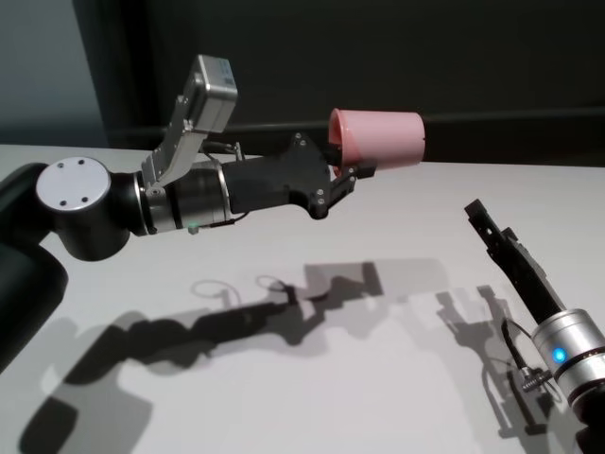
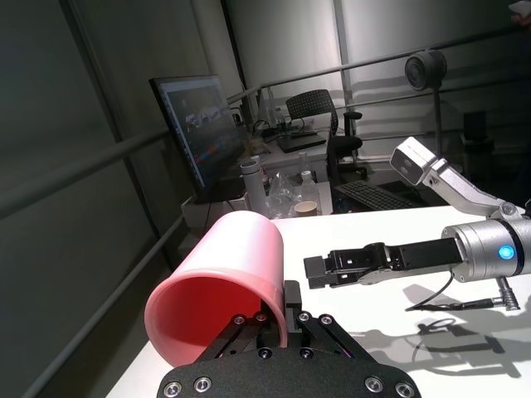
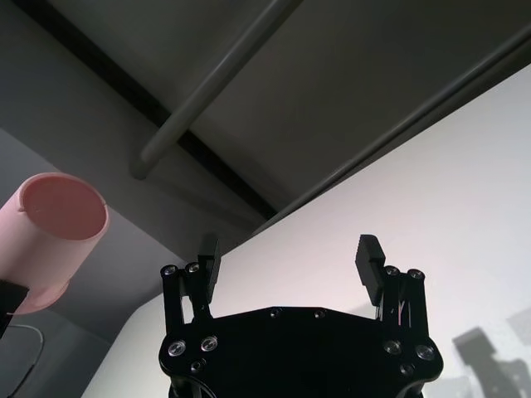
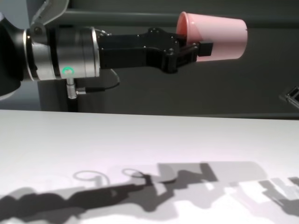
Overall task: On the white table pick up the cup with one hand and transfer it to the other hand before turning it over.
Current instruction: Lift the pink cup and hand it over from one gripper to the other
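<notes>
Nearest us, at about four o'clock in the head view, we see the right gripper hanging low over the white table, its two fingers spread apart with nothing between them. Farther out, toward twelve o'clock, our left gripper is clenched on the wall near the rim of the one cup, one finger inside the mouth and one outside. That single pink cup lies on its side in the air well above the table, base pointing toward three o'clock, apart from the right gripper.
</notes>
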You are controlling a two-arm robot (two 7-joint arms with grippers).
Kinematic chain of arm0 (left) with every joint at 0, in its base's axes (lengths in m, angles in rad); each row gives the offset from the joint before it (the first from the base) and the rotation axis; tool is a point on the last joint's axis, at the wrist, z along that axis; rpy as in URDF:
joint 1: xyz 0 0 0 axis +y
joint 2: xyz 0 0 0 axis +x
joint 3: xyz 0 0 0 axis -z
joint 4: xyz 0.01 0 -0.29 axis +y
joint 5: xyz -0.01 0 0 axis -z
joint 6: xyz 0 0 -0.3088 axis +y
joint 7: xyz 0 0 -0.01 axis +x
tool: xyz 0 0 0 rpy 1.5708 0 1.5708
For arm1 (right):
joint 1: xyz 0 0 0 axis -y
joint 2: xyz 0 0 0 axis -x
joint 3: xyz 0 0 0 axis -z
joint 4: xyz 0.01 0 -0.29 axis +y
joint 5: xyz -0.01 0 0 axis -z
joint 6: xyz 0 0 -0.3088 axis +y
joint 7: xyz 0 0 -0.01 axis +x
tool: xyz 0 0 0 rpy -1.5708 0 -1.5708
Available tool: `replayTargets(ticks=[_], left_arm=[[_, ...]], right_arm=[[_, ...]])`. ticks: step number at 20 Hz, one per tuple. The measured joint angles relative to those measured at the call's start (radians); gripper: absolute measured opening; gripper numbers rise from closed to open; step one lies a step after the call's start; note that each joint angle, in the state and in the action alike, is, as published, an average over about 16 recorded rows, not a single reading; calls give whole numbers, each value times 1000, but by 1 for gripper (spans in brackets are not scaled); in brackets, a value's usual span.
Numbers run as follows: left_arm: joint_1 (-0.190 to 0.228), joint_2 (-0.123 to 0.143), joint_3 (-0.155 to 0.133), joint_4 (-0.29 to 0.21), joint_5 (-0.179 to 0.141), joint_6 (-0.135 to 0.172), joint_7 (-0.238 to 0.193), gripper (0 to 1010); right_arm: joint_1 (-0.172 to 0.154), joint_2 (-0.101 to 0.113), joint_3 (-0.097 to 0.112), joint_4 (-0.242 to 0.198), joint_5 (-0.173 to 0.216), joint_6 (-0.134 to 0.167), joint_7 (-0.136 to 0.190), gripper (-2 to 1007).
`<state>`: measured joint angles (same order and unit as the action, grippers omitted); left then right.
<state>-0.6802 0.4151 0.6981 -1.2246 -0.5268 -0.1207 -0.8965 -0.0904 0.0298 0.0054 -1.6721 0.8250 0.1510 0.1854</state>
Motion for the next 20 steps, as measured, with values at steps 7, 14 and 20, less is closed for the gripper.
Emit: replayTargets(ticks=[7, 14, 20], left_arm=[[0, 0, 0, 0, 0, 0, 0, 49], [0, 0, 0, 0, 0, 0, 0, 48], [0, 0, 0, 0, 0, 0, 0, 48]], right_arm=[[12, -34, 49, 8, 190, 85, 17, 1001], [28, -60, 90, 24, 372, 182, 28, 1001], [44, -69, 109, 41, 500, 260, 32, 1001]])
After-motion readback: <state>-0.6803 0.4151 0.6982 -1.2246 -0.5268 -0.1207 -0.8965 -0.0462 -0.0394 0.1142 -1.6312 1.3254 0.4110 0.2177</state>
